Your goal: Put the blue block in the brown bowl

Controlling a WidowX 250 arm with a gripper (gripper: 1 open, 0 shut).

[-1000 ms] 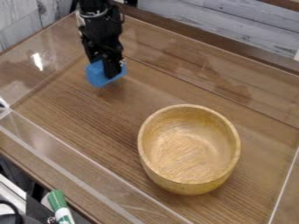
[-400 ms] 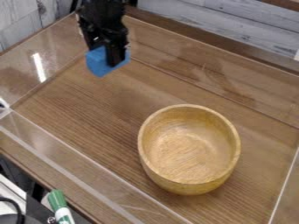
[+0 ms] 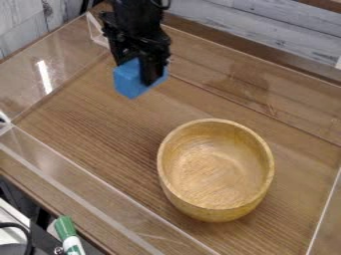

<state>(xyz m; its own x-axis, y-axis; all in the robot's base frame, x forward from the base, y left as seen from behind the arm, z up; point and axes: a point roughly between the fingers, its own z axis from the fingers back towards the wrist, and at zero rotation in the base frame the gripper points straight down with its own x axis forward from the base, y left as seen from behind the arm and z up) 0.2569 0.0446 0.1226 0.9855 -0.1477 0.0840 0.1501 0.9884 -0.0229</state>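
"What's biggest here?"
"The wooden counter [image 3: 107,134], with the round brown bowl [image 3: 214,170] resting on it."
"And the claw [image 3: 131,62]?"
"Black, closed on the blue block [image 3: 132,79]."
"Where's the block, then?"
"At the claw's lower end, apart from the bowl."

Bright glare patch on tabletop [image 3: 80,62], upper left; fairly even light elsewhere; picture small, soft.
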